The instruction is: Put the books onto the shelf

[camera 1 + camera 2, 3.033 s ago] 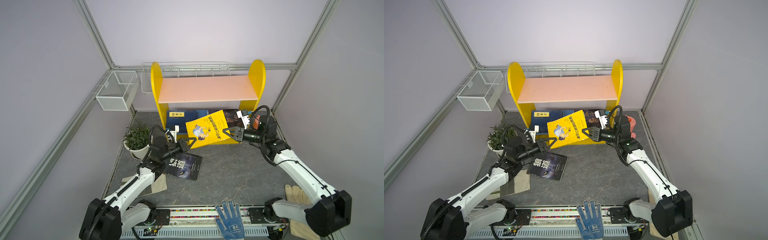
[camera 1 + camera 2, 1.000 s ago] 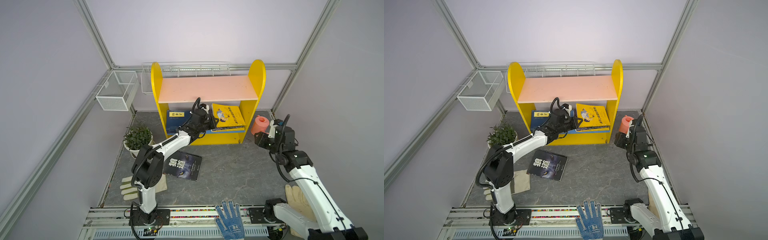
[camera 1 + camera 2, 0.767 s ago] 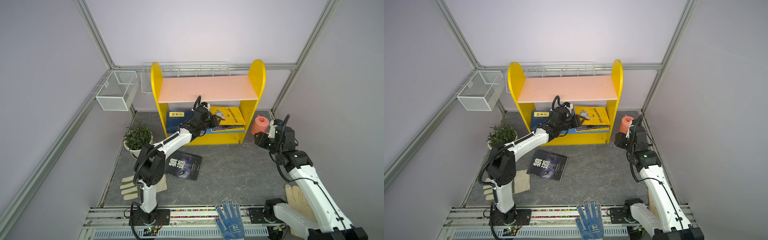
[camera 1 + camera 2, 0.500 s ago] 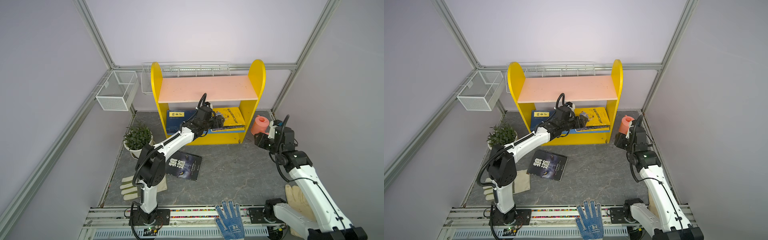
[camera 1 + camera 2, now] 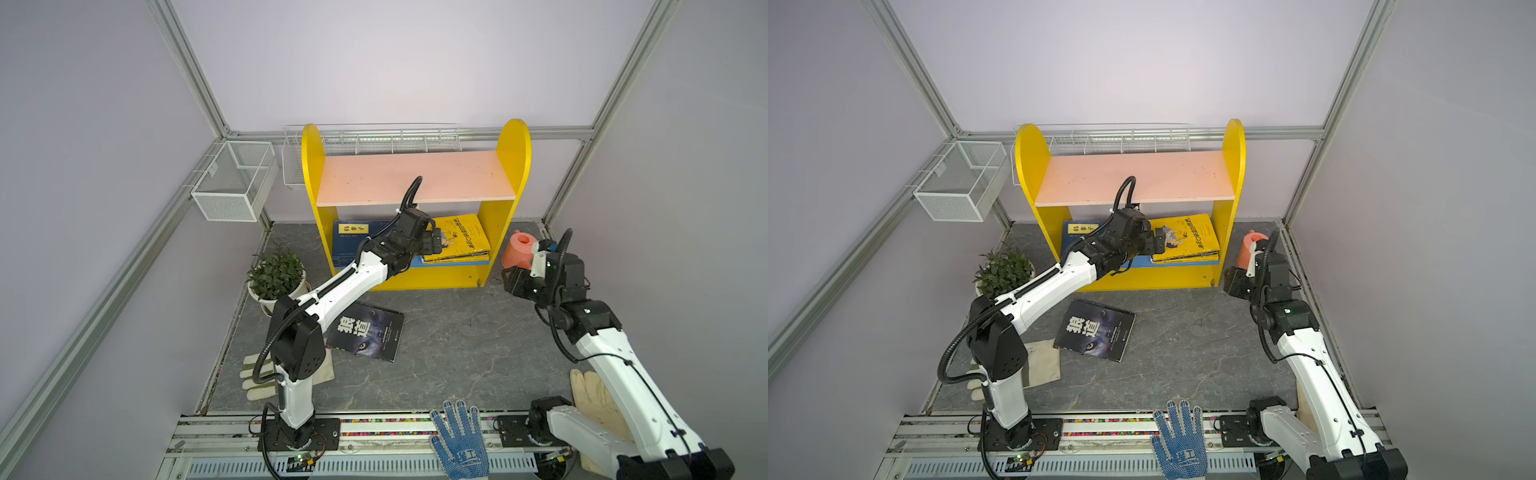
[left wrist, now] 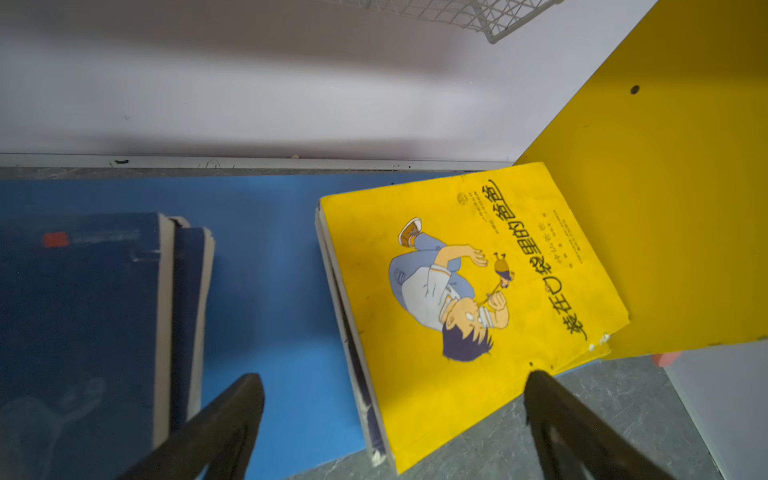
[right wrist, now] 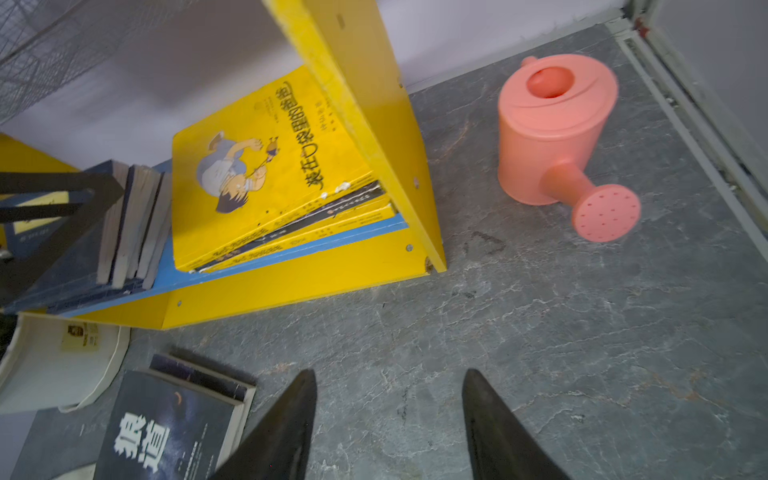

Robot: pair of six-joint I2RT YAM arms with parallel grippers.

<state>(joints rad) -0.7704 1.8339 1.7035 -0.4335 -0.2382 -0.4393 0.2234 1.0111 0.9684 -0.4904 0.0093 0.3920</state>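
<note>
now the left claw (image 6: pixel 395 376) has let go and the yellow book (image 5: pixel 459 237) lies on the shelf (image 5: pixel 365 183). the right claw (image 7: pixel 388 376) hangs open, empty. two dark books are left.

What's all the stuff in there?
shelf: one, yellow, pink and blue, at back
yellow books: two, yellow, lower board, right
navy books: few, navy, lower board, left
dark books: two, black, on the floor
plant: one, green, left of shelf
watering can: one, pink, right of shelf
baskets: two, white, on the walls
blue glove: one, blue, front rail
pale gloves: some, cream, by both arm bases
left gripper: one, black, open, by yellow books
right gripper: one, black, open, near watering can
</note>
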